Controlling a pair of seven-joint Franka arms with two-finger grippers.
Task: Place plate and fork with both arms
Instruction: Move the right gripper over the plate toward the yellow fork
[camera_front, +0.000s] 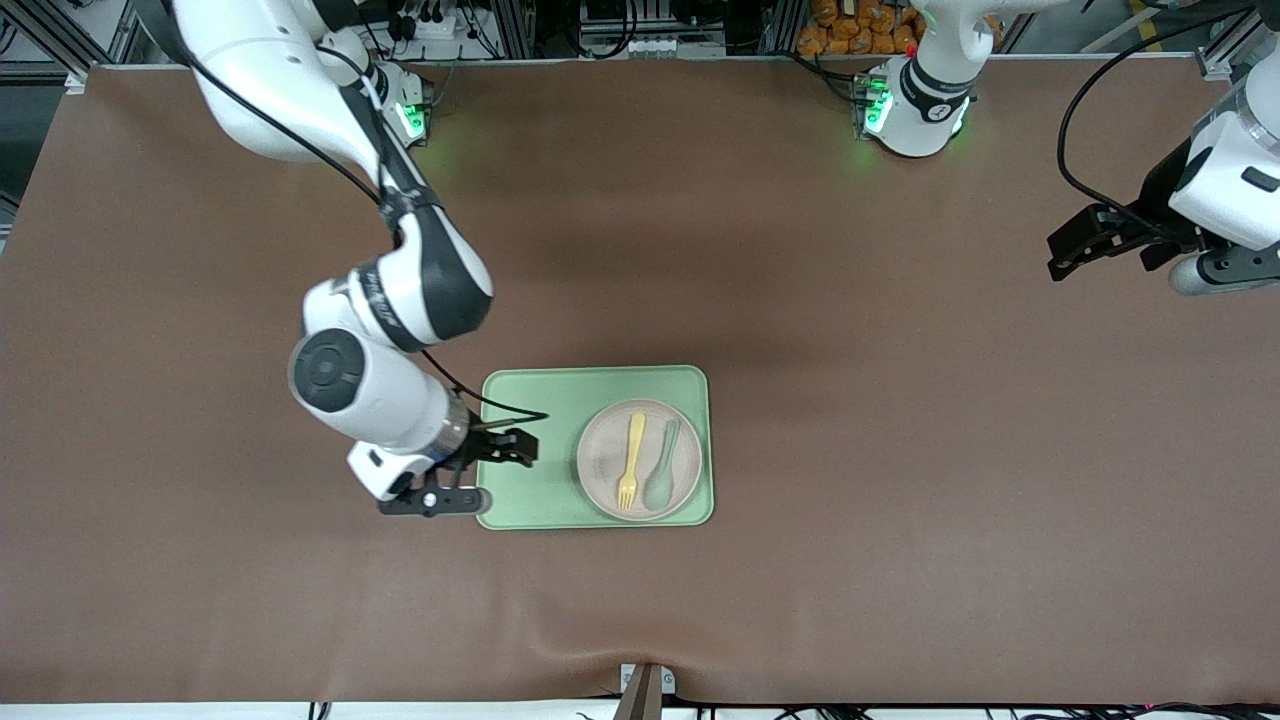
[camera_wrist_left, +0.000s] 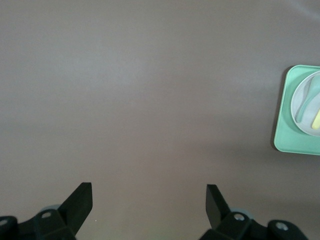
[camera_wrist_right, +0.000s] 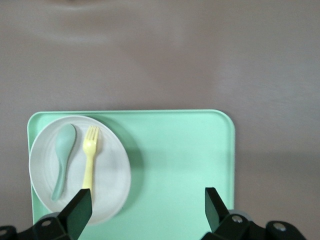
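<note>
The plate (camera_front: 607, 452) lies on a light-green tray (camera_front: 540, 400), at the tray's end toward the left arm. The pale-yellow fork (camera_front: 632, 462) rests on the plate beside a grey-green spoon (camera_front: 662, 465). My right gripper (camera_front: 518, 447) hovers open over the bare part of the tray, next to the plate, and holds nothing. In the right wrist view the right gripper (camera_wrist_right: 148, 200) is over the tray (camera_wrist_right: 180, 160), with one finger above the rim of the plate (camera_wrist_right: 110, 170) near the handle of the fork (camera_wrist_right: 89, 162). My left gripper (camera_front: 1085, 245) waits open and holds nothing.
Brown tabletop surrounds the tray on all sides. The left wrist view shows the left gripper (camera_wrist_left: 150, 195) over bare table, with the tray (camera_wrist_left: 295, 142) and the plate (camera_wrist_left: 309, 112) at its edge. The arm bases stand at the table edge farthest from the front camera.
</note>
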